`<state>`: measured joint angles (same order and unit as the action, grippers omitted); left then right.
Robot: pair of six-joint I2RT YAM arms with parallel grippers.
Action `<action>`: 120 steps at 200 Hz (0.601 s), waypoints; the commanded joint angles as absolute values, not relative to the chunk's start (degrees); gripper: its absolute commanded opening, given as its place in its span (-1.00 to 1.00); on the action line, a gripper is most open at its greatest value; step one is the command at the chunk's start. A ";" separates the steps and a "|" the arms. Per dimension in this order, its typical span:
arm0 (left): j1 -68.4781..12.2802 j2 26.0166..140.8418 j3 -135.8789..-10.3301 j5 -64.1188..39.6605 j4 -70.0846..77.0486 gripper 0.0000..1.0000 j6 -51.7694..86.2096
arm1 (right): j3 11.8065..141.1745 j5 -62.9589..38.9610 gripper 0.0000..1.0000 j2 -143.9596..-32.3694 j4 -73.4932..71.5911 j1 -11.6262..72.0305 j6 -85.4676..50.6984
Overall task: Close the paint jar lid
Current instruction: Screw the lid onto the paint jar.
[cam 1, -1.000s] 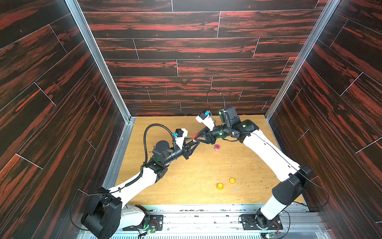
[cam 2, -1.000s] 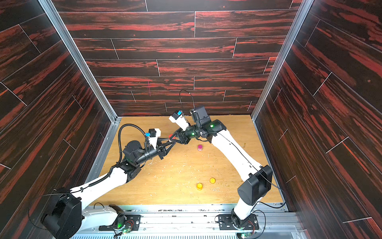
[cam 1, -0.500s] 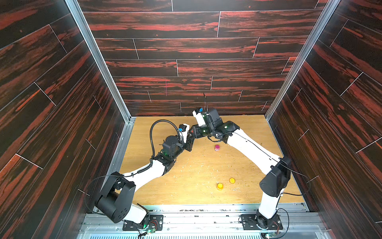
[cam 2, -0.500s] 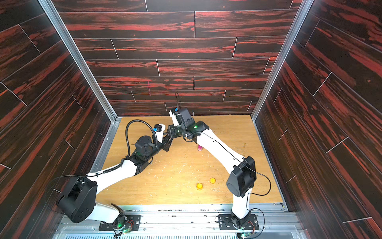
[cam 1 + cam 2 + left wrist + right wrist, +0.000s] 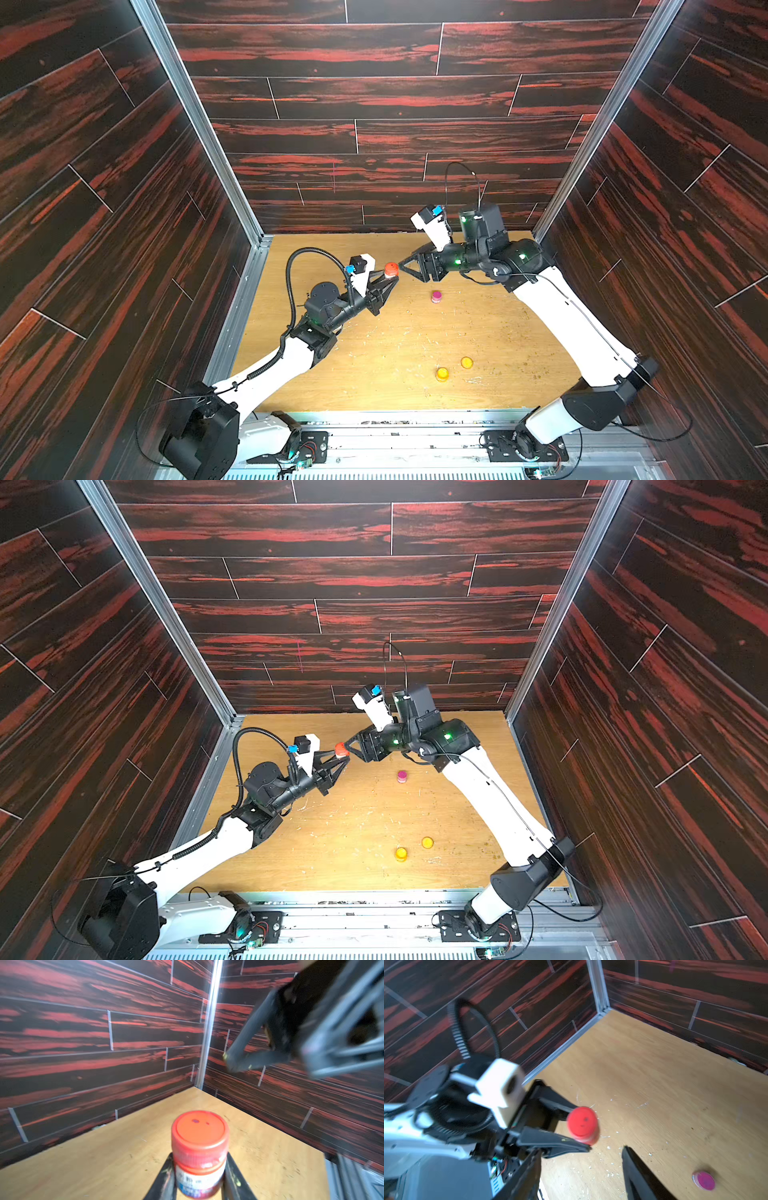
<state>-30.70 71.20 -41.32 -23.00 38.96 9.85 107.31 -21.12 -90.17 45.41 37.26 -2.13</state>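
Above the back-left part of the wooden table [image 5: 374, 353], the paint jar [image 5: 199, 1178] is held clear of the surface. Its white label carries blue and red print, too blurred to read. The jar stands upright, its long axis roughly vertical, and the red lid [image 5: 199, 1128] sits on top of it, facing upward.

The left gripper [image 5: 388, 277] is clamped on the jar's body below the lid, one finger on each side. The left arm reaches forward and inward from its near base, with the forearm angled up toward the middle.

The right arm stretches from its near base toward the back wall, its wrist bent across toward the left arm. The right gripper [image 5: 404, 268] points at the lid from just beside it, jaws apart and gripping nothing.

A pink jar [image 5: 436, 296] stands on the table nearby.
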 commanded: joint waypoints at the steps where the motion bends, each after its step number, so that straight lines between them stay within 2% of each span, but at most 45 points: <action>1: -30.41 69.96 -41.26 -28.59 40.25 -0.66 11.93 | 108.62 -26.41 0.30 -91.86 50.46 37.12 5.77; 36: -30.32 69.87 -42.14 -31.10 40.86 -0.66 13.79 | 107.75 -29.25 0.28 -92.75 50.53 36.91 11.45; 120: -30.32 69.99 -42.36 -32.47 41.07 -0.66 14.75 | 107.83 -29.09 0.12 -95.82 50.10 36.91 13.01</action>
